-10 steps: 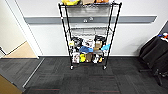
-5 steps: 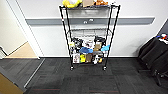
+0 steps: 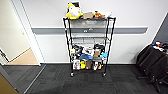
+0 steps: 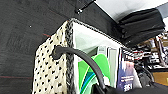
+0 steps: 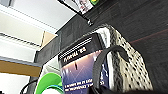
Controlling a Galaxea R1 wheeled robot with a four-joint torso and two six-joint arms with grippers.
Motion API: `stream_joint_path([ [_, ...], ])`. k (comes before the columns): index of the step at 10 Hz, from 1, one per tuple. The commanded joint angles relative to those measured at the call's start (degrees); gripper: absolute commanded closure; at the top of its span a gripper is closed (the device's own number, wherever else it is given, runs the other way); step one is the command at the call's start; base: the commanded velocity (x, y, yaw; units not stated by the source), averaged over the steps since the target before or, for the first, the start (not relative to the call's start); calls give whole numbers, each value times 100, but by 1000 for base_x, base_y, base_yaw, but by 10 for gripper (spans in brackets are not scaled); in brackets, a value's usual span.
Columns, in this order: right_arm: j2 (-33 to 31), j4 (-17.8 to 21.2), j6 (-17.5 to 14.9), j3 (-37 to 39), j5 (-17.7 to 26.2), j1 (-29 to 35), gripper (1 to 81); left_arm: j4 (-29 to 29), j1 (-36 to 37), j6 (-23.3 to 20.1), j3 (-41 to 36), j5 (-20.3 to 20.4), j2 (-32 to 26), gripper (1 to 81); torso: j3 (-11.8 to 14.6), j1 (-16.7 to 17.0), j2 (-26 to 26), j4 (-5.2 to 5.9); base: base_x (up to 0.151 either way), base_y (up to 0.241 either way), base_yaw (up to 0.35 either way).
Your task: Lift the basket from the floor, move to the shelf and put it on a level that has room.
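One tall black wire shelf [image 3: 88, 46] on small casters stands against the white wall at twelve o'clock in the head view, on the dark charcoal carpet floor [image 3: 82, 83]. It has four wire tiers. The top tier carries one yellow-and-white plush toy [image 3: 73, 12] and a few smaller brown and orange items beside it, too blurred to count. The second tier from the top, a grey wire level [image 3: 88, 38], looks bare. The two lower tiers are crowded with small packages and bottles, too many and too blurred to count. At nine o'clock an open doorway shows a tan wooden floor [image 3: 22, 58]; at three o'clock stands something draped in black cloth, with things on top.

In both wrist views one small rectangular beige woven basket with a dark grey rim [image 4: 53, 67] hangs above the carpet, with one dark curved handle [image 4: 80, 56] at each end. Inside it stand one dark blue printed box [image 5: 80, 71] and one green-and-white pack [image 4: 93, 71]. Each handle runs toward its wrist camera, and both hands are set narrow, nearly closed.
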State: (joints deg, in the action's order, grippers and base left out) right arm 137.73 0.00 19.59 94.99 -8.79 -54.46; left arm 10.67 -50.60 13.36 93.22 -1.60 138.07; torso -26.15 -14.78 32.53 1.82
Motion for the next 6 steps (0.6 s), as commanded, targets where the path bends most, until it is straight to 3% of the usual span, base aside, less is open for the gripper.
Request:
stream_joint_path([
  [1,-111,-79,62,-561,-131,571,811,102,679,0,-559,-86,-95,811,240,367,-569,0,0,0,0],
  [2,-172,-79,62,-667,-236,554,811,93,679,-9,-708,-86,-182,811,129,498,-765,0,0,0,0],
  [6,-234,-79,36,-808,-316,536,811,93,591,-18,-832,-25,-288,811,221,951,-1450,0,0,0,0],
])
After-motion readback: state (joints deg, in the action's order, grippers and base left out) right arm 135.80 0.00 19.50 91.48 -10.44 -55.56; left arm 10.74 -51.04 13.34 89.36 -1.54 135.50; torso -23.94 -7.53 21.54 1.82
